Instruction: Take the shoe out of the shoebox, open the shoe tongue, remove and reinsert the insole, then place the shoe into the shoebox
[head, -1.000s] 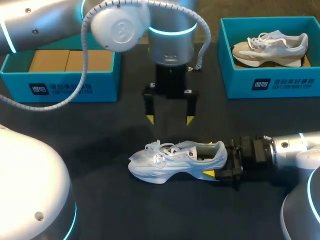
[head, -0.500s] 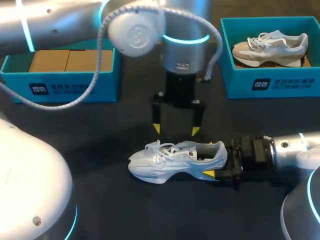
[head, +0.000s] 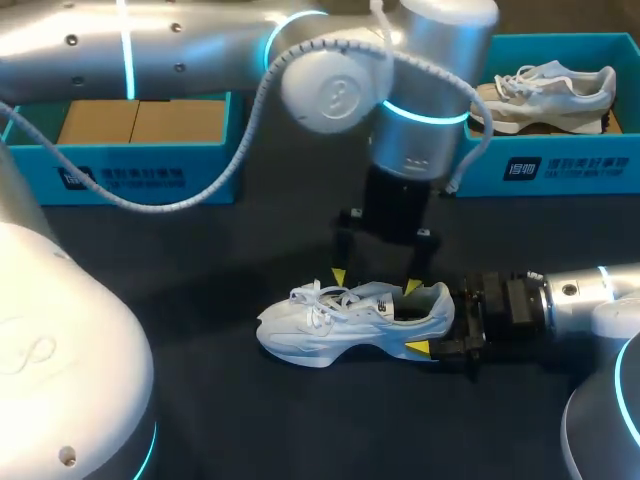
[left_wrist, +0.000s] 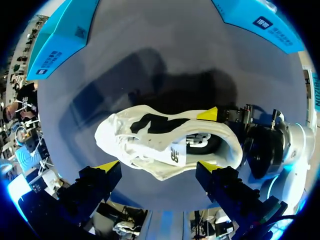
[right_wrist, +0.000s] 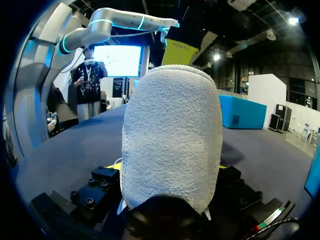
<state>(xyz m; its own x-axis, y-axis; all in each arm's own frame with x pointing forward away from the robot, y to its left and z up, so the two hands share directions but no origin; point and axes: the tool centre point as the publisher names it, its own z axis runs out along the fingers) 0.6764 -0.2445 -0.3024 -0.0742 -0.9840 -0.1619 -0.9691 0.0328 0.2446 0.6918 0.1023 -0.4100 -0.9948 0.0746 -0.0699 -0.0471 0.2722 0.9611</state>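
Sneaker (head: 350, 320) lies sole-down on the dark table (head: 200, 260). Its fuzzy, rounded heel (right_wrist: 171, 135) is clamped between the right gripper's (head: 437, 330) fingers, likely to steady it. Left gripper (head: 375, 283) hangs over the shoe's opening, fingers apart, one by the laces, one by the heel opening, seemingly poised for the tongue. White mesh, loose laces (head: 318, 298).

White shoe (head: 345, 322) upright; tongue seemingly down.

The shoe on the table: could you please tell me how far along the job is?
Done: the shoe lies on the table, unboxed. In hand: right gripper grips its heel; left gripper hovers open over its collar. Left: tongue, insole, reboxing.
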